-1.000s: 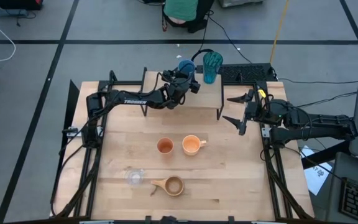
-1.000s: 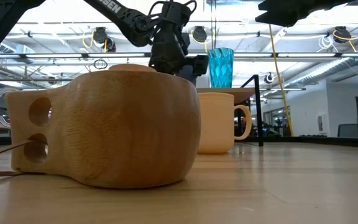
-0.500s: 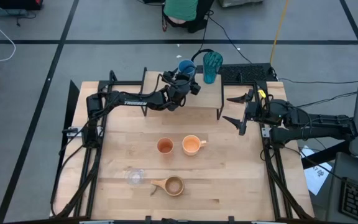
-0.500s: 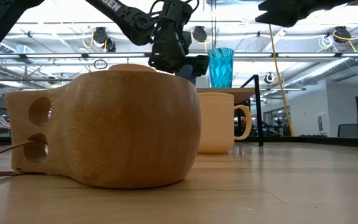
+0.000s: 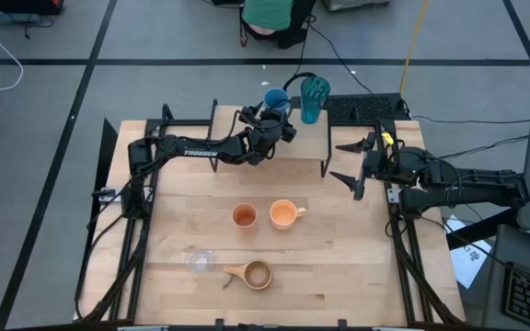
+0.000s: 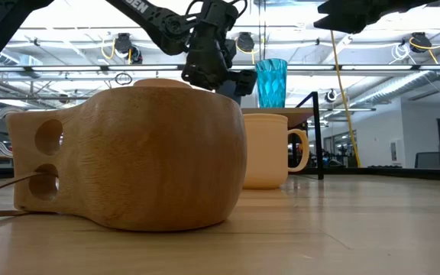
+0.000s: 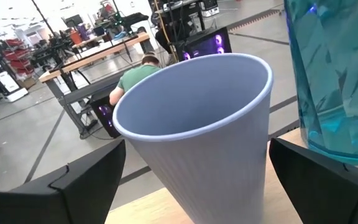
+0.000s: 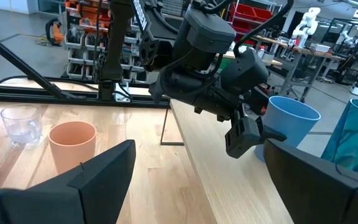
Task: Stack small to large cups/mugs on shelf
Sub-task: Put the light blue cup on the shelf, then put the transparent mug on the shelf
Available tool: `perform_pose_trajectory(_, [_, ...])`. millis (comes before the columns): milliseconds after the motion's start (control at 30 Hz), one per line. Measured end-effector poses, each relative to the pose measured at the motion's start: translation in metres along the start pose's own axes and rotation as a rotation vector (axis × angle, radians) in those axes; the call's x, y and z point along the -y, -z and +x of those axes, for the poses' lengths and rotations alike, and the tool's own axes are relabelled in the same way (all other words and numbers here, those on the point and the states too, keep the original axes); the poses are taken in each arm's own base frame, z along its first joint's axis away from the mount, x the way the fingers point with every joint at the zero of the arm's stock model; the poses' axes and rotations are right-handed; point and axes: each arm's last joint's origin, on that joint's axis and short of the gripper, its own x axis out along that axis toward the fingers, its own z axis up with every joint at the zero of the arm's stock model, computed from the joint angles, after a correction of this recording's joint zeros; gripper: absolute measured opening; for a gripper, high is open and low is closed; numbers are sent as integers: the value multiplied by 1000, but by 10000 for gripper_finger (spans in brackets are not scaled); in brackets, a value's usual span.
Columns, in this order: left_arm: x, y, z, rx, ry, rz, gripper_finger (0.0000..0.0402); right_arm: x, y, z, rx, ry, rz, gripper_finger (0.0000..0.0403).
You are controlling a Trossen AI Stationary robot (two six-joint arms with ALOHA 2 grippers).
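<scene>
Left gripper [image 5: 278, 112] is at the blue cup [image 5: 275, 98] on the shelf [image 5: 247, 161], beside the teal tumbler [image 5: 315, 98]. It should back off straight, without nudging either. Its fingers [image 7: 86, 180] gape wide either side, apparently gripping nothing. Right gripper [image 5: 348, 161] waits beside the shelf, spread and empty.

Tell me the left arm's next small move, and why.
Probably back the left gripper straight away from the blue cup. Its fingers stand open on either side of the cup, which sits upright on the shelf beside the teal tumbler, so it looks released.
</scene>
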Motion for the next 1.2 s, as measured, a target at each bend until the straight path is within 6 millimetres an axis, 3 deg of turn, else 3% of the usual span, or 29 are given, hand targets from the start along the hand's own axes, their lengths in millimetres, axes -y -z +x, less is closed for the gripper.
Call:
perform_pose_trajectory(333, [2, -3, -4, 22, -42, -21, 400, 0, 0, 0, 0, 0, 0, 348])
perform_pose_trajectory(767, [-7, -38, -43, 81, -56, -41, 400, 0, 0, 0, 0, 0, -5, 348])
perform_pose_trajectory(967, [-15, -59, -72, 113, -10, -77, 400, 0, 0, 0, -2, 0, 0, 348])
perform_pose_trajectory(1200, [-37, -88, -130, 131, 92, -40, 399, 0, 1, 0, -7, 0, 18, 348])
